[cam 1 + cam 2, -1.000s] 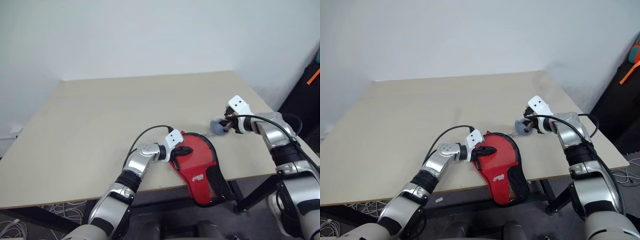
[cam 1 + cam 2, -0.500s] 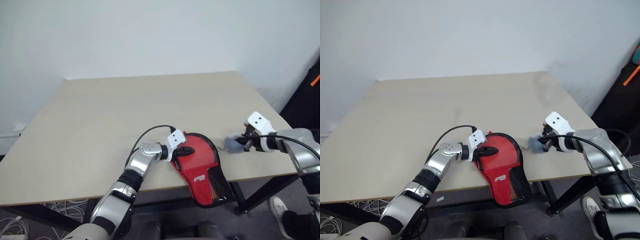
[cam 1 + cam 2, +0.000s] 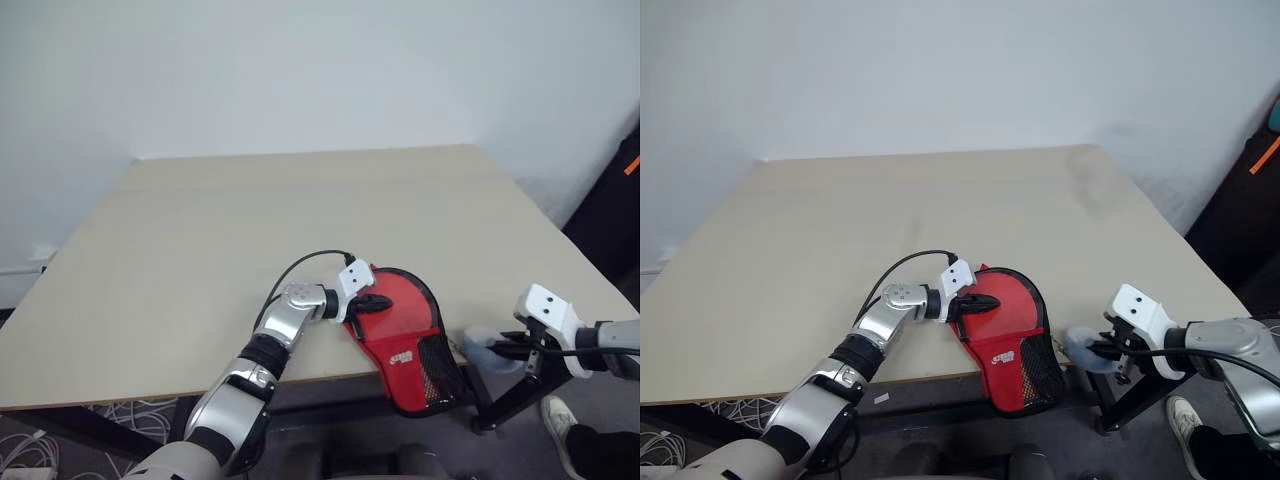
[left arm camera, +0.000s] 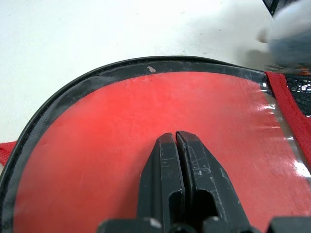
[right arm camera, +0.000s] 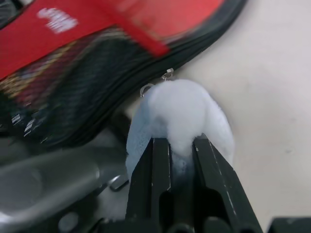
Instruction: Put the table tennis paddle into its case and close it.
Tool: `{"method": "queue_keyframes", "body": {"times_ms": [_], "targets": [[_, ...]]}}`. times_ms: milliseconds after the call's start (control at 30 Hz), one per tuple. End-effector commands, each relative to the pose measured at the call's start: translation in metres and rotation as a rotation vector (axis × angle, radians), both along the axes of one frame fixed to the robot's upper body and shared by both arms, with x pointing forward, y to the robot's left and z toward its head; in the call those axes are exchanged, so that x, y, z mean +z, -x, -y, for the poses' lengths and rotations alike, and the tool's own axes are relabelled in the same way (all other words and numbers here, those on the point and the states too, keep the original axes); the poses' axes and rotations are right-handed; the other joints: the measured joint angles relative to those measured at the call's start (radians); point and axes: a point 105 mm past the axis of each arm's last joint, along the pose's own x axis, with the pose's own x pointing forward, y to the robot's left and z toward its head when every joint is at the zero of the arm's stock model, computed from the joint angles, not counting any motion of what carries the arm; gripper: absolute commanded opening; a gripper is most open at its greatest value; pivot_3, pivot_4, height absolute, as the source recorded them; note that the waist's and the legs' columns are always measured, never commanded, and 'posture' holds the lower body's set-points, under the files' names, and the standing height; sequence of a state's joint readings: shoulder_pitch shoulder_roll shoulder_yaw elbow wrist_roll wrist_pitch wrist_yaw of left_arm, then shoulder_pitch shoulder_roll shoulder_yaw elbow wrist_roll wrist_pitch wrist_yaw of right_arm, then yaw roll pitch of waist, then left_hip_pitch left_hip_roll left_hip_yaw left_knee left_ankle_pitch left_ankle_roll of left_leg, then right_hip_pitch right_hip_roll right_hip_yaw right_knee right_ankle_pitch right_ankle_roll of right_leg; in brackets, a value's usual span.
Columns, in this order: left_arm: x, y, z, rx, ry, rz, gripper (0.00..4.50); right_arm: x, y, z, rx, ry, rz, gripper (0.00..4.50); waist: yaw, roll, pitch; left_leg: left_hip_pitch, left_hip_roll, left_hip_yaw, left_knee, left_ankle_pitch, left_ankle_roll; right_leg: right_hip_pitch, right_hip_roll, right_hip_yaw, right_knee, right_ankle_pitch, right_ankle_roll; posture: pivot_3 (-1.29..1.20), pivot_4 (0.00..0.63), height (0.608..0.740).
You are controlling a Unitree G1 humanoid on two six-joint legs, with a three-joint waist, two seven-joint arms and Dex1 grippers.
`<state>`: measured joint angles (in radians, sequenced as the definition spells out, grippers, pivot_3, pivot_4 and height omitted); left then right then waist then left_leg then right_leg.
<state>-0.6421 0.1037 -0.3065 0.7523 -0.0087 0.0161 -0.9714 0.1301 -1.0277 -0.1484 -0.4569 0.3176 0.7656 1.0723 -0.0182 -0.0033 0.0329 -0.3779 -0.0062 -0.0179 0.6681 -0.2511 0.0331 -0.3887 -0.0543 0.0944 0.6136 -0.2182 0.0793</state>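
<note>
The paddle-shaped soft fabric case (image 3: 402, 335), red face up with a white logo, black mesh and black edging, lies at the near edge of the pale wooden table (image 3: 300, 220); its narrow handle end overhangs that edge.

Left gripper (image 3: 372, 301): black fingers pressed together with nothing between them, tips resting on the red face of the case. Judged purpose: to pin the case flat so it does not slide while the zip is worked from the other side.

Right gripper (image 3: 1096, 352): fingers clamped on a small pale grey-white wad (image 5: 180, 116), held off the table's near edge, just beside the mesh end of the case. In the right wrist view two small metal rings sit between the wad and the case's black edging, so the wad appears to hang from the zip pull. Judgement: holding the soft wad gives the narrow fingers an easier grip than the bare metal tab.

The table tennis paddle is presumably inside the case. The edging near the wad looks layered; whether the zip is fully shut there cannot be told.
</note>
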Motion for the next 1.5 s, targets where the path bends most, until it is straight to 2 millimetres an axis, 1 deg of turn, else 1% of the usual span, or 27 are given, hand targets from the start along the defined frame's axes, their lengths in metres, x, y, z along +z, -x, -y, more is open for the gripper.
{"method": "queue_keyframes", "body": {"times_ms": [33,167,267,367,467,600,700,767,867,1000,1033,1067,1100,1133,1233,1300,1367,1433,1467,1500], "targets": [[-0.040,0.016,-0.013,-0.006,-0.123,-0.116,0.00,0.010,0.011,0.002,0.056,0.026,-0.009,0.05,0.001,0.000,0.000,0.000,0.000,0.000,0.000,0.000,0.001,0.000,0.000,0.000,-0.001,0.000,0.000,0.00,0.000,0.740],[-0.040,0.017,-0.012,-0.010,-0.123,-0.115,0.00,0.008,0.025,0.006,0.106,0.052,-0.056,0.05,0.001,0.000,0.000,0.000,0.000,0.001,0.000,-0.002,0.002,0.001,0.000,0.000,-0.003,0.000,0.000,0.00,0.000,0.740],[-0.040,0.017,-0.011,-0.015,-0.123,-0.114,0.00,0.008,0.040,0.008,0.168,0.069,-0.106,0.05,0.002,0.000,0.000,0.000,0.000,0.001,0.000,-0.002,0.002,0.001,-0.001,0.000,-0.004,0.000,0.000,0.00,0.000,0.740],[-0.041,0.017,-0.011,-0.017,-0.124,-0.113,0.00,0.013,0.049,0.006,0.223,0.056,-0.124,0.05,0.002,0.000,0.000,0.000,0.001,0.001,0.000,-0.002,0.001,0.001,-0.001,0.000,-0.004,0.000,0.000,0.00,0.000,0.740],[-0.041,0.017,-0.011,-0.018,-0.126,-0.113,0.00,0.022,0.056,-0.004,0.294,0.017,-0.117,0.05,0.001,-0.001,0.000,0.000,0.002,0.002,0.000,-0.002,0.001,0.001,-0.001,-0.001,-0.005,0.000,0.000,0.00,0.000,0.740],[-0.041,0.016,-0.010,-0.014,-0.127,-0.111,0.00,0.034,0.055,-0.027,0.338,-0.094,-0.076,0.05,0.001,-0.001,0.000,0.000,0.002,0.002,0.000,-0.002,0.001,0.001,-0.001,-0.001,-0.006,0.000,0.000,0.00,0.000,0.740],[-0.040,0.015,-0.011,-0.005,-0.125,-0.108,0.00,0.035,0.053,-0.038,0.337,-0.134,-0.063,0.05,0.002,-0.002,0.000,0.000,0.002,0.002,0.000,-0.002,0.001,0.001,-0.001,-0.001,-0.006,0.000,0.000,0.00,0.000,0.740],[-0.039,0.013,-0.012,0.009,-0.125,-0.104,0.00,0.033,0.046,-0.041,0.308,-0.156,-0.054,0.78,0.001,-0.003,0.000,0.000,0.002,0.002,0.000,-0.002,0.001,0.001,-0.001,-0.001,-0.006,0.000,0.000,0.00,0.000,0.740],[-0.035,0.010,-0.013,0.014,-0.122,-0.092,0.00,0.034,0.041,-0.045,0.294,-0.181,-0.048,1.75,0.001,-0.003,0.000,0.000,0.003,0.003,0.000,-0.002,0.001,0.001,-0.001,-0.001,-0.006,0.000,0.000,0.00,0.000,0.740],[-0.022,0.004,-0.013,0.014,-0.104,-0.043,0.00,0.047,0.029,-0.051,0.285,-0.256,-0.026,3.20,-0.001,-0.004,0.000,0.000,0.003,0.003,0.000,-0.002,0.001,0.001,-0.001,-0.001,-0.006,0.000,0.000,0.00,0.000,0.740],[-0.016,0.000,-0.013,0.021,-0.093,-0.024,0.37,0.051,0.023,-0.052,0.276,-0.281,-0.012,3.59,-0.002,-0.004,0.000,0.000,0.004,0.003,0.000,-0.002,0.001,0.000,-0.001,-0.001,-0.006,0.000,0.000,0.00,0.000,0.740],[-0.008,-0.003,-0.012,0.027,-0.076,-0.009,0.56,0.055,0.016,-0.054,0.259,-0.311,0.005,3.91,-0.004,-0.004,0.001,0.000,0.004,0.003,0.000,-0.002,0.001,0.000,-0.001,-0.001,-0.006,0.000,0.000,0.00,0.000,0.740],[-0.001,-0.005,-0.012,0.032,-0.061,0.004,0.91,0.058,0.009,-0.056,0.245,-0.338,0.016,4.32,-0.004,-0.006,0.001,0.000,0.004,0.004,-0.001,-0.002,0.001,0.000,-0.001,-0.001,-0.006,0.000,0.000,0.00,0.000,0.740],[0.005,-0.007,-0.013,0.035,-0.052,0.021,1.23,0.059,0.004,-0.058,0.233,-0.359,0.023,4.50,-0.004,-0.006,0.002,-0.001,0.005,0.004,-0.001,-0.002,0.001,-0.001,-0.001,-0.001,-0.006,0.000,0.000,0.00,0.000,0.740],[0.030,-0.017,-0.019,0.068,-0.014,0.086,2.25,0.062,-0.015,-0.062,0.187,-0.395,0.054,4.50,-0.003,-0.007,0.004,-0.002,0.004,0.004,-0.002,-0.002,0.001,-0.003,-0.001,-0.001,-0.005,0.001,0.000,0.00,0.000,0.740],[0.046,-0.025,-0.030,0.106,0.003,0.132,2.98,0.060,-0.028,-0.063,0.154,-0.393,0.077,4.50,-0.003,-0.009,0.006,-0.007,0.005,0.004,-0.002,-0.001,0.003,-0.006,0.001,-0.001,-0.003,0.002,-0.001,0.00,0.000,0.740],[0.061,-0.034,-0.046,0.144,-0.020,0.209,3.71,0.059,-0.040,-0.062,0.120,-0.386,0.100,4.50,-0.003,-0.009,0.007,-0.019,0.005,0.004,-0.001,0.000,0.005,-0.018,0.001,0.000,-0.002,0.004,0.000,0.00,0.000,0.740],[0.073,-0.042,-0.066,0.180,-0.065,0.283,4.41,0.058,-0.052,-0.063,0.095,-0.383,0.124,4.50,-0.002,-0.009,0.007,-0.022,0.004,0.004,-0.002,0.000,0.005,-0.022,0.001,0.000,-0.002,0.006,-0.003,0.00,0.000,0.740],[0.079,-0.046,-0.077,0.203,-0.074,0.301,4.46,0.058,-0.057,-0.066,0.088,-0.381,0.135,4.50,-0.002,-0.009,0.007,-0.022,0.005,0.004,-0.002,-0.001,0.005,-0.022,0.001,0.000,-0.002,0.008,-0.005,0.00,0.000,0.740],[0.091,-0.051,-0.093,0.254,-0.075,0.328,4.46,0.059,-0.064,-0.066,0.075,-0.377,0.156,4.50,-0.001,-0.009,0.007,-0.022,0.005,0.004,-0.003,-0.001,0.005,-0.022,0.002,0.000,-0.003,0.008,-0.005,0.00,0.000,0.740]]}}
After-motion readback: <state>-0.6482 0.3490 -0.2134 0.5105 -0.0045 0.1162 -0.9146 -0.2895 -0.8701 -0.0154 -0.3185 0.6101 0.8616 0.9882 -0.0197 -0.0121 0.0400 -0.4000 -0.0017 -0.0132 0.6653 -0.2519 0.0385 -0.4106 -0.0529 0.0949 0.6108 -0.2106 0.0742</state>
